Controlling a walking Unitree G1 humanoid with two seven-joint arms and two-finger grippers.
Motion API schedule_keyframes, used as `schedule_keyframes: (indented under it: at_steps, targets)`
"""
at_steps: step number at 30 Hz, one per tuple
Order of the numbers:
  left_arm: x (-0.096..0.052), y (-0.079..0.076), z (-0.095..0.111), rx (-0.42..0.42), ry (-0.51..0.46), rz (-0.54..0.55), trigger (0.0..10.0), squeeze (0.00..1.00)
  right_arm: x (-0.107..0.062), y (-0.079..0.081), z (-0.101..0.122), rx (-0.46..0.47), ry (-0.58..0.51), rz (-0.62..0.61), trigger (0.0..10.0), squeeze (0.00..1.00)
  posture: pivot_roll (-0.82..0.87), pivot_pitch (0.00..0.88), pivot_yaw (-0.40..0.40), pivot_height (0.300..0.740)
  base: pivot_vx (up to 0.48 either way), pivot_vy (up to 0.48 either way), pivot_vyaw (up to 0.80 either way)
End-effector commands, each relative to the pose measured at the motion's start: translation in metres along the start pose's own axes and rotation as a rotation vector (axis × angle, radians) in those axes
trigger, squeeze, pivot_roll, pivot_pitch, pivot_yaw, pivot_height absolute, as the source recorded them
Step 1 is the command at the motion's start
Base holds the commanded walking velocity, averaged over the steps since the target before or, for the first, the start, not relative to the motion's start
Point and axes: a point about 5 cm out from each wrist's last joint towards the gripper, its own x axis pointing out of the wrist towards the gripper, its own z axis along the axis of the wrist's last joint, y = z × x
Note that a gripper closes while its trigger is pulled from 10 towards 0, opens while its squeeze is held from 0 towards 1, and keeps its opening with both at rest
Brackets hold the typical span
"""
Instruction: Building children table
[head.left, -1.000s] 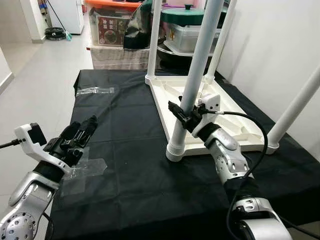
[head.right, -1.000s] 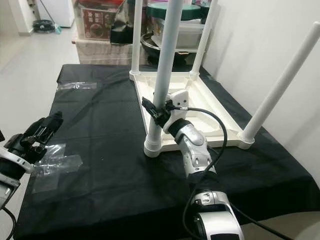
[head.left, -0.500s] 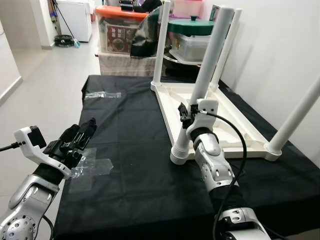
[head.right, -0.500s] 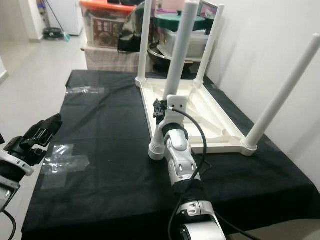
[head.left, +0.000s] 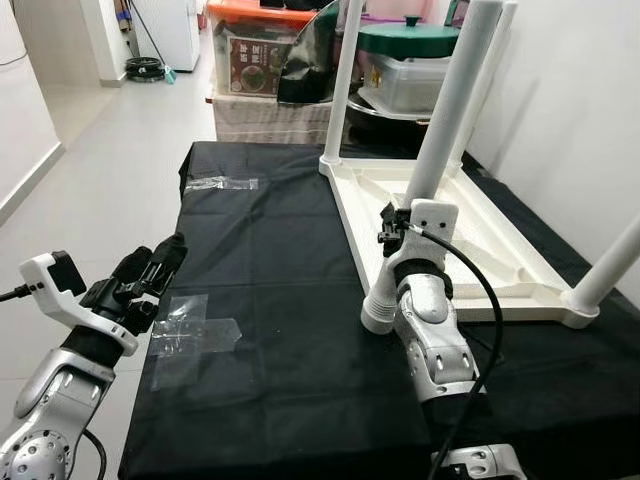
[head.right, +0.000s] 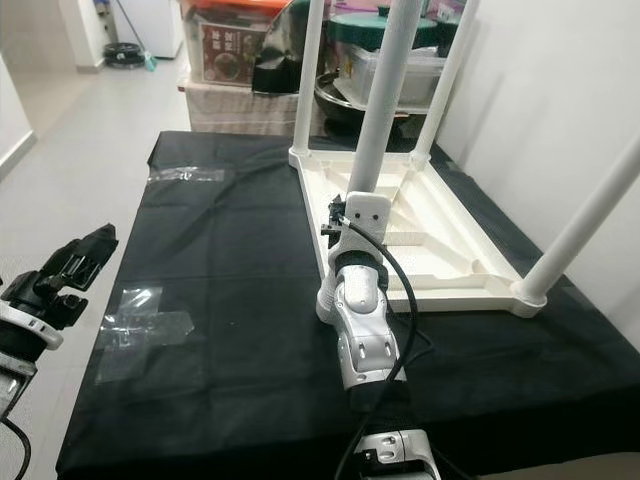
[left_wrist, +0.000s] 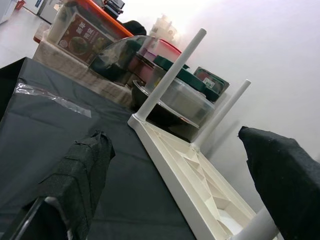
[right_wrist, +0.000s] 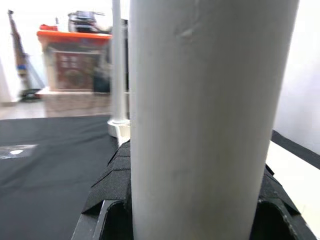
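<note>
The white children's table (head.left: 470, 240) lies upside down on a black cloth, its legs pointing up. My right gripper (head.left: 393, 226) is shut on the near left leg (head.left: 440, 140), a little above the leg's base (head.left: 380, 315). In the right wrist view that leg (right_wrist: 200, 115) stands between the black fingers (right_wrist: 112, 185), touching both. My left gripper (head.left: 165, 255) hovers open over the cloth's left edge, well apart from the table. In the left wrist view its fingers (left_wrist: 85, 175) are spread wide with nothing between them.
Patches of clear tape lie on the cloth (head.left: 195, 330), one near my left gripper and one farther back (head.left: 220, 183). Storage boxes (head.left: 270, 60) and a green-lidded pot (head.left: 410, 40) stand behind the table. A white wall runs along the right; open floor (head.left: 110, 130) lies to the left.
The camera has shifted. My right forearm has swung left and now stands nearly in line below the leg, still gripping it. The left gripper has stayed open in about the same place.
</note>
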Motion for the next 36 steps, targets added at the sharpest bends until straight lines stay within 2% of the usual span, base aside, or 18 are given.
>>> schedule_keyframes:
  at_steps: [1,7,12,15,17,18,21,23,25,26,27,36]
  targets:
    - [0.000,0.001,-0.003,-0.009,0.002,0.015,10.0,0.00,-0.004,-0.021,-0.029,-0.037,0.158,-0.134,0.0,0.00,0.08,0.000,-0.090,0.740,0.000,0.000,0.00]
    - [-0.001,0.002,-0.003,-0.008,0.002,0.021,10.0,0.00,-0.011,-0.017,-0.026,-0.027,0.141,-0.144,0.0,0.00,0.08,0.000,-0.091,0.740,0.000,0.000,0.00]
    - [-0.001,0.002,-0.003,-0.006,0.001,0.024,10.0,0.00,-0.011,-0.019,-0.025,-0.032,0.139,-0.153,0.0,0.00,0.08,0.000,-0.089,0.740,0.000,0.000,0.00]
    - [0.000,0.003,-0.003,-0.006,0.001,0.029,10.0,0.00,-0.008,-0.026,-0.024,-0.057,0.117,-0.183,0.0,0.00,0.07,0.000,-0.085,0.740,0.000,0.000,0.00]
    - [0.001,0.003,-0.005,-0.004,0.003,0.033,10.0,0.00,-0.003,-0.039,-0.026,-0.082,0.123,-0.233,0.0,0.00,0.07,0.000,-0.085,0.740,0.000,0.000,0.00]
    - [0.001,0.003,-0.005,-0.004,0.003,0.033,10.0,0.00,-0.003,-0.039,-0.026,-0.082,0.123,-0.233,0.0,0.00,0.07,0.000,-0.085,0.740,0.000,0.000,0.00]
    - [0.001,0.004,-0.006,-0.003,0.004,0.039,10.0,0.00,0.007,-0.068,-0.031,-0.116,0.134,-0.344,0.0,0.00,0.07,0.000,-0.082,0.740,0.000,0.000,0.00]
    - [0.001,0.004,-0.006,-0.003,0.004,0.039,10.0,0.00,0.007,-0.068,-0.031,-0.116,0.134,-0.344,0.0,0.00,0.07,0.000,-0.082,0.740,0.000,0.000,0.00]
    - [0.001,0.005,-0.005,-0.002,0.004,0.044,10.0,0.00,0.012,-0.088,-0.029,-0.112,0.139,-0.432,0.0,0.00,0.07,0.000,-0.081,0.740,0.000,0.000,0.00]
    - [0.001,0.005,-0.005,-0.002,0.004,0.044,10.0,0.00,0.012,-0.088,-0.029,-0.112,0.139,-0.432,0.0,0.00,0.07,0.000,-0.081,0.740,0.000,0.000,0.00]
    - [0.001,0.005,-0.005,-0.001,0.003,0.046,10.0,0.00,0.014,-0.095,-0.028,-0.107,0.142,-0.462,0.0,0.00,0.07,0.000,-0.081,0.740,0.000,0.000,0.00]
    - [0.001,0.007,-0.006,0.002,0.004,0.061,10.0,0.00,0.004,-0.096,-0.042,-0.064,0.188,-0.507,0.0,0.00,0.07,0.000,-0.080,0.740,0.000,0.000,0.00]
